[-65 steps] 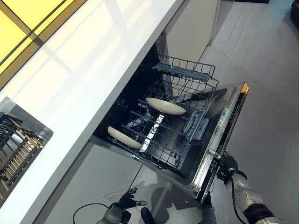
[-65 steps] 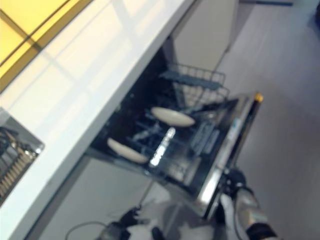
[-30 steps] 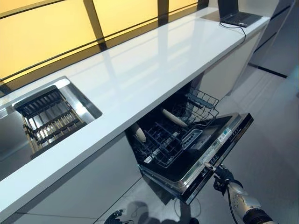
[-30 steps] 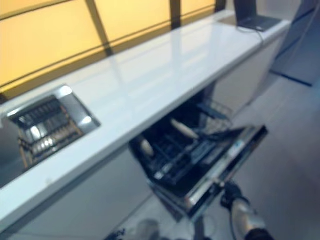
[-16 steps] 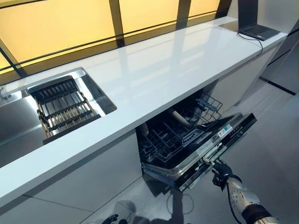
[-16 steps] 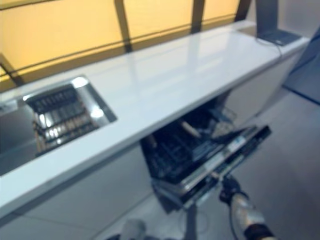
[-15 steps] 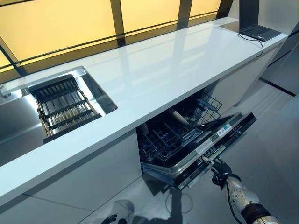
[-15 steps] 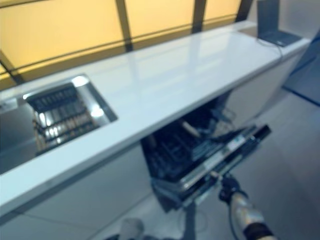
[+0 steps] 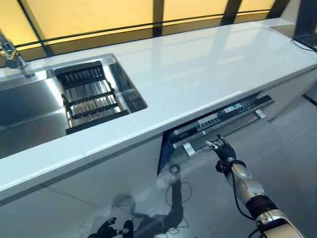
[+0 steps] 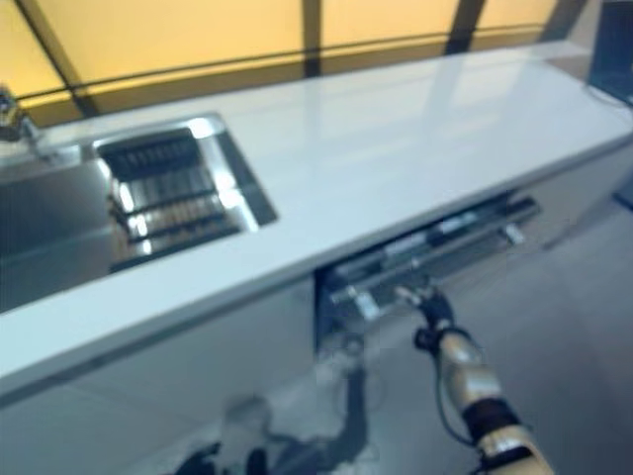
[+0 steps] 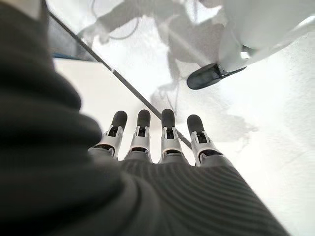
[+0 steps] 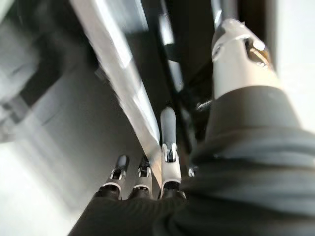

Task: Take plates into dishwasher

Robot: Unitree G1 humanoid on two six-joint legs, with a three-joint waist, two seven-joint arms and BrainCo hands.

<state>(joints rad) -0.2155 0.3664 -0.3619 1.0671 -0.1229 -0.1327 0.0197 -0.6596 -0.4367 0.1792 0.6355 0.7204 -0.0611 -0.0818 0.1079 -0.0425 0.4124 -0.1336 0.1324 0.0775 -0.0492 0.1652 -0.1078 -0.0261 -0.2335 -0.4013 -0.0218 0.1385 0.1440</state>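
The dishwasher door (image 9: 218, 121) has swung up to nearly closed since before, so the plates inside are hidden; right hand (image 9: 221, 148) presses its front with straight fingers (image 12: 168, 129); left hand (image 11: 162, 142) hangs low, fingers relaxed.

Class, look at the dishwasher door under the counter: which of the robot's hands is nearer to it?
The right hand: its fingertips are at the nearly closed dishwasher door, by the front edge. The left hand hangs low near the floor, well off to the left, fingers straight.
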